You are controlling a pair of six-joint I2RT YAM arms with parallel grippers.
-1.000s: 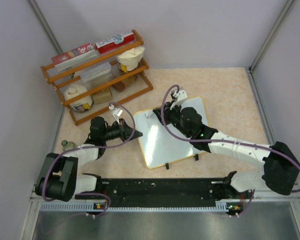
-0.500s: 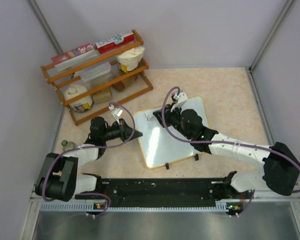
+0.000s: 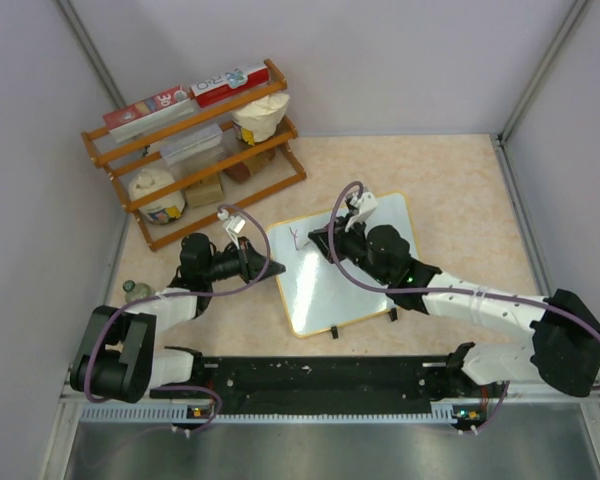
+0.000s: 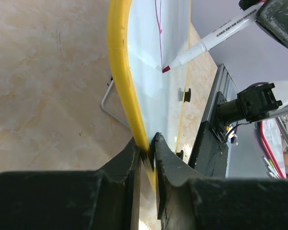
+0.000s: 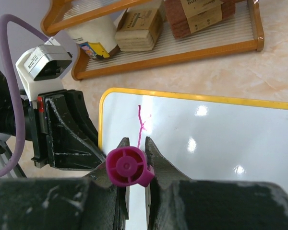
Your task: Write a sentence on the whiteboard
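The whiteboard (image 3: 345,265), white with a yellow-orange rim, stands tilted on the table and bears a short magenta stroke (image 3: 296,237) near its left corner. My left gripper (image 3: 268,266) is shut on the board's left rim, which also shows in the left wrist view (image 4: 119,72). My right gripper (image 3: 318,240) is shut on a white marker with a magenta end cap (image 5: 127,166). In the left wrist view the marker (image 4: 216,34) has its magenta tip (image 4: 166,69) on the board at the end of the stroke. The stroke also shows in the right wrist view (image 5: 142,123).
A wooden rack (image 3: 195,150) with boxes, bags and a jar stands at the back left. A small bottle (image 3: 131,290) sits by the left wall. Two black clips (image 3: 334,333) are on the board's near edge. The black base rail (image 3: 320,380) runs along the front.
My right gripper has moved a little across the board with the marker, and the magenta stroke has grown longer. The left arm and the board have not moved.
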